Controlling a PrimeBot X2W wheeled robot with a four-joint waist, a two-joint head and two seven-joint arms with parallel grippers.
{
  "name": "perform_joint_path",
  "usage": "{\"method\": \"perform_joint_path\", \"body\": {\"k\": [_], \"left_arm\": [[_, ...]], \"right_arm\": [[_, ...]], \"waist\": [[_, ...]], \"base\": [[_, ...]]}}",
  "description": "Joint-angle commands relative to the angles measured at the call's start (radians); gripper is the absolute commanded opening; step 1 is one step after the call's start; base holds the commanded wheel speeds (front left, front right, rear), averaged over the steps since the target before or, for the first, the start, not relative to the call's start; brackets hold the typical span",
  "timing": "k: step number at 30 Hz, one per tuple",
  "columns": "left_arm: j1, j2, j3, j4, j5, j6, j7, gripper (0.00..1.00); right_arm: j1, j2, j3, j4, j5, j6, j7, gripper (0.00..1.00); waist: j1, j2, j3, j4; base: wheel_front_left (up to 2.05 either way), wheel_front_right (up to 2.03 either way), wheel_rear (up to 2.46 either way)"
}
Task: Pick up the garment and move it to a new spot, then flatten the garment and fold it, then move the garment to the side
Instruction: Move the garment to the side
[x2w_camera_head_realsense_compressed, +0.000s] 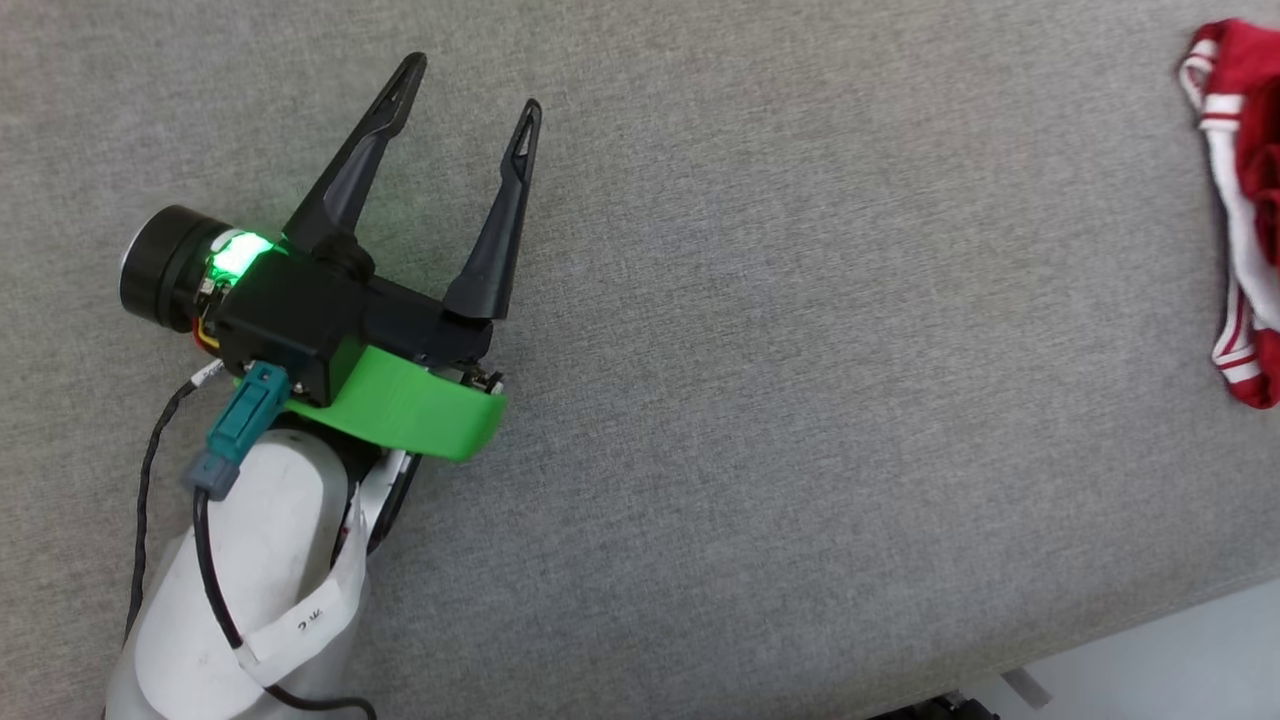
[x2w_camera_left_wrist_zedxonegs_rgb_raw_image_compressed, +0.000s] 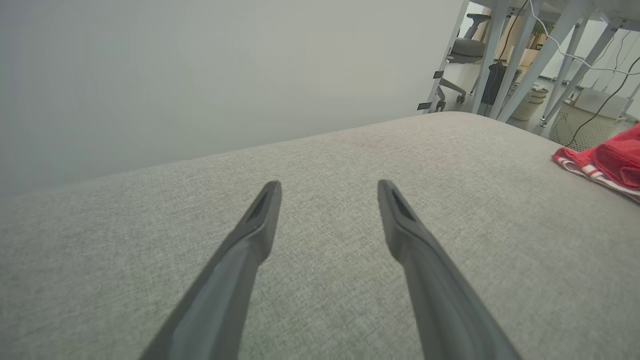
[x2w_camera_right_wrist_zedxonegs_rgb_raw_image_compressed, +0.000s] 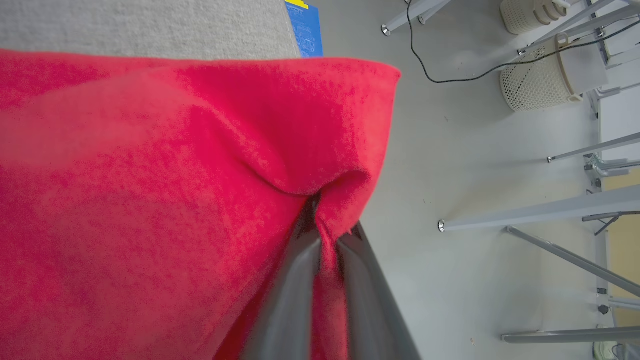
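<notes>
- A flat grey woven cushion surface (x2w_camera_head_realsense_compressed: 800, 400) with rounded edges spreads under the left gripper (x2w_camera_head_realsense_compressed: 472, 83). Bare fabric alone lies between that gripper and the cloth at the far right.
- Beyond the cushion, the left wrist view shows a plain pale wall (x2w_camera_left_wrist_zedxonegs_rgb_raw_image_compressed: 200, 75), a grey office chair (x2w_camera_left_wrist_zedxonegs_rgb_raw_image_compressed: 465, 50) and slanted pale metal legs (x2w_camera_left_wrist_zedxonegs_rgb_raw_image_compressed: 530, 65).
- The right wrist view shows a smooth pale floor (x2w_camera_right_wrist_zedxonegs_rgb_raw_image_compressed: 450, 150), a white perforated basket (x2w_camera_right_wrist_zedxonegs_rgb_raw_image_compressed: 535, 82), a thin black cable (x2w_camera_right_wrist_zedxonegs_rgb_raw_image_compressed: 450, 77) and a blue sheet (x2w_camera_right_wrist_zedxonegs_rgb_raw_image_compressed: 306, 27) at the cushion's edge.
- The left gripper has long, dark, tapering plastic fingers (x2w_camera_head_realsense_compressed: 500, 220), spread wide and empty. A bright green plastic band (x2w_camera_head_realsense_compressed: 420, 410) wraps its wrist.
- The red jersey garment with a white sleeve and red-white striped trim (x2w_camera_head_realsense_compressed: 1250, 100) lies bunched at the head view's right edge, well apart from the left fingers.
- The right gripper (x2w_camera_right_wrist_zedxonegs_rgb_raw_image_compressed: 332, 225) has its fingers drawn close together, pinching a fold of the garment's soft red knit near its edge. The cloth billows to the left of those fingers, and one corner overlaps the floor in that view.
</notes>
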Motion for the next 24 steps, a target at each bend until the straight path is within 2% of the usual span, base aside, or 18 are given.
{"method": "perform_joint_path", "body": {"k": [1,5,12,16,21,24], "left_arm": [[-0.025,0.005,-0.002,0.004,0.005,-0.005,0.000,1.00],[-0.035,-0.003,-0.010,0.019,0.001,-0.003,-0.008,1.00],[-0.009,-0.024,-0.020,0.071,-0.017,0.007,-0.048,1.00],[0.030,-0.045,-0.019,0.118,-0.039,0.020,-0.085,1.00],[0.094,-0.066,-0.007,0.176,-0.067,0.044,-0.117,1.00],[0.143,-0.075,0.003,0.207,-0.084,0.060,-0.129,1.00]], "right_arm": [[-0.020,0.013,-0.027,0.019,-0.042,-0.001,-0.030,1.00],[-0.038,0.049,-0.123,0.056,-0.167,-0.001,-0.141,1.00],[-0.063,0.080,-0.262,0.100,-0.337,-0.001,-0.418,1.00],[-0.053,0.102,-0.285,0.131,-0.344,-0.001,-0.508,1.00],[0.008,0.145,-0.253,0.114,-0.300,-0.001,-0.539,1.00],[0.075,0.179,-0.217,0.062,-0.245,-0.001,-0.541,1.00]], "waist": [[-0.0003,-0.0001,0.028,0.012],[-0.0003,-0.0001,0.018,0.022],[-0.0003,-0.0001,-0.067,0.043],[-0.0003,-0.0001,-0.149,0.065],[-0.0003,-0.0001,-0.254,0.092],[-0.0003,-0.0001,-0.318,0.112]], "base": [[0.00,0.00,0.00],[0.00,0.00,0.00],[0.00,0.00,0.00],[0.00,0.00,0.00],[0.00,0.00,0.00],[0.00,0.00,0.00]]}}
